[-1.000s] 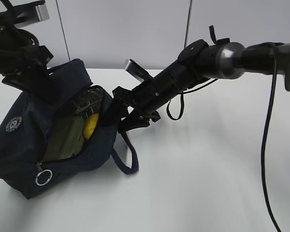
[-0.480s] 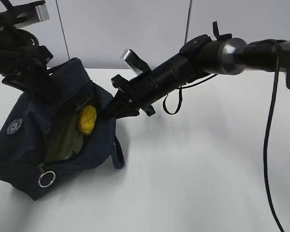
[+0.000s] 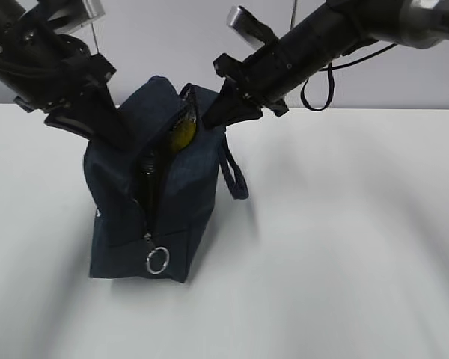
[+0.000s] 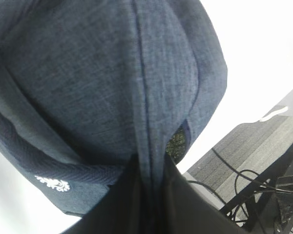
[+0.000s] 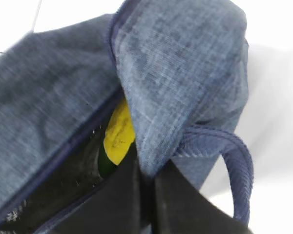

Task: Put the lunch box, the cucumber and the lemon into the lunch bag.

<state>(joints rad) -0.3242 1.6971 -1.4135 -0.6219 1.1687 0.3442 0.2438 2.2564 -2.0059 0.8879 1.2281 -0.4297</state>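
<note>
Lunch bag [image 3: 142, 202] stands upright on the white table [image 3: 344, 247], toward the left side, mid-depth; we see its zipper end facing the exterior camera, with the silver ring pull [image 3: 157, 261] hanging low on that end. Top opening is parted. We note the left gripper [image 3: 112, 129] clamped on the bag's left upper fabric; the left wrist view shows the cloth pinched into a ridge between its closed fingers [image 4: 118, 204]. Right gripper [image 3: 218, 114] is closed on the right upper edge of the bag, fabric folded between its fingers [image 5: 122, 200], beside one loop handle [image 5: 234, 165]. Lemon [image 5: 118, 131] sits inside the bag just under the opening, with a dark green sliver directly below it, probably the cucumber [image 5: 104, 165]. We cannot see the lunch box from any view.
</note>
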